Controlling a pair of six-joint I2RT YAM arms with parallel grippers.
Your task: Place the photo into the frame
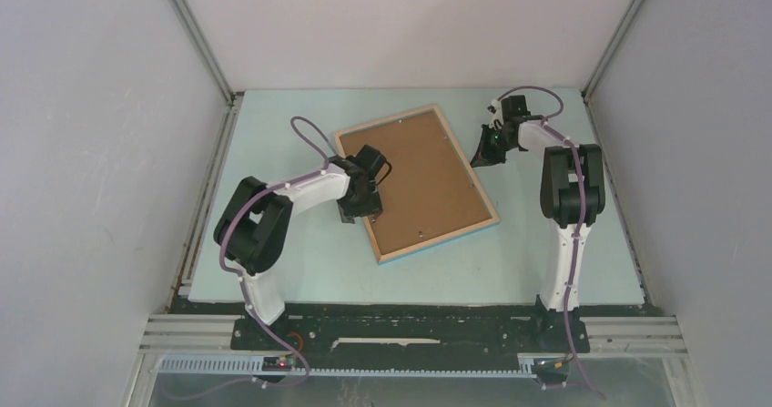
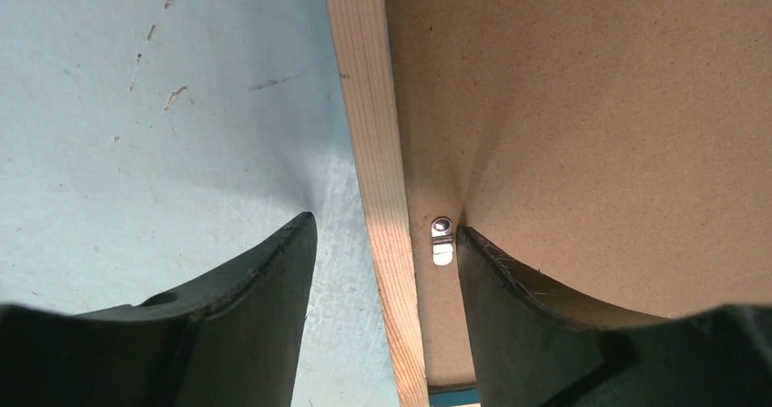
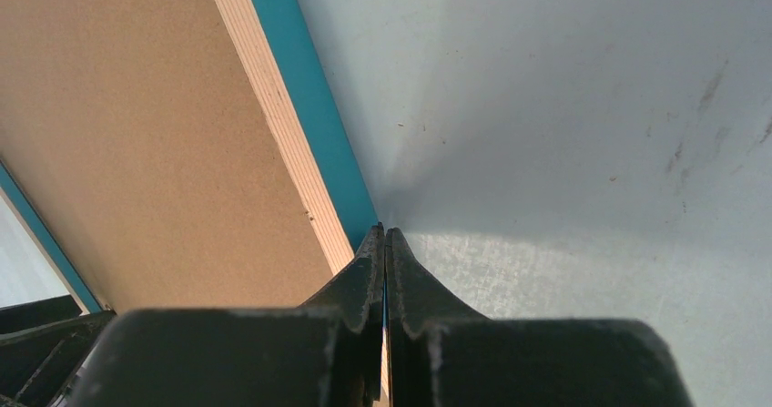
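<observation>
The frame (image 1: 437, 240) lies face down and skewed in the middle of the table, its light wood rail (image 2: 369, 106) and teal edge (image 3: 309, 106) showing. A brown backing board (image 1: 414, 179) fills it. My left gripper (image 1: 361, 214) is open and straddles the frame's left rail (image 2: 387, 223): one finger is over the table, the other rests on the board beside a small metal clip (image 2: 441, 240). My right gripper (image 1: 478, 159) is shut, its tips (image 3: 384, 230) at the frame's right edge. The photo is hidden or out of view.
The pale blue table (image 2: 182, 106) is boxed in by white walls on the left, back and right. Both arm bases stand on the black rail at the near edge (image 1: 410, 320).
</observation>
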